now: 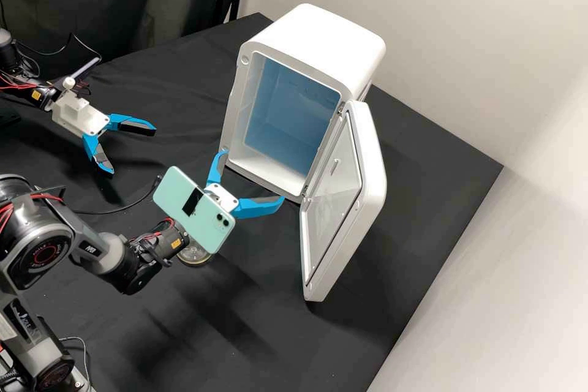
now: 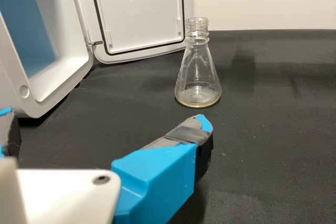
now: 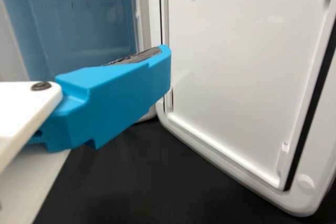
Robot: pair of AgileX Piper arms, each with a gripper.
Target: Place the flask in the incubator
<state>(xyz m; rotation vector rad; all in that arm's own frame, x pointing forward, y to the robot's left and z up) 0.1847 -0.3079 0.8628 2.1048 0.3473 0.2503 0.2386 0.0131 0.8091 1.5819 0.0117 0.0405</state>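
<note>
A clear, empty conical flask (image 2: pixel 198 72) stands upright on the black bench (image 1: pixel 392 208), in front of the open incubator door (image 2: pixel 142 14). In the high view the flask (image 1: pixel 195 255) is mostly hidden under the right arm's wrist. The white incubator (image 1: pixel 318 43) has a blue inside (image 1: pixel 288 116), and its door (image 1: pixel 349 196) is swung wide open. My right gripper (image 1: pixel 253 176) hangs open just before the incubator's opening, above and beyond the flask; one of its fingers (image 3: pixel 115 95) is close to the door (image 3: pixel 236 77). My left gripper (image 1: pixel 131 150) is open and empty, far to the left of the flask.
A mint-green phone (image 1: pixel 195 208) is fixed on the right arm's wrist. Cables (image 1: pixel 116 205) lie on the bench at the left. The bench ends in a corner at the right (image 1: pixel 499 165), near a white wall. Open bench lies in front of the door.
</note>
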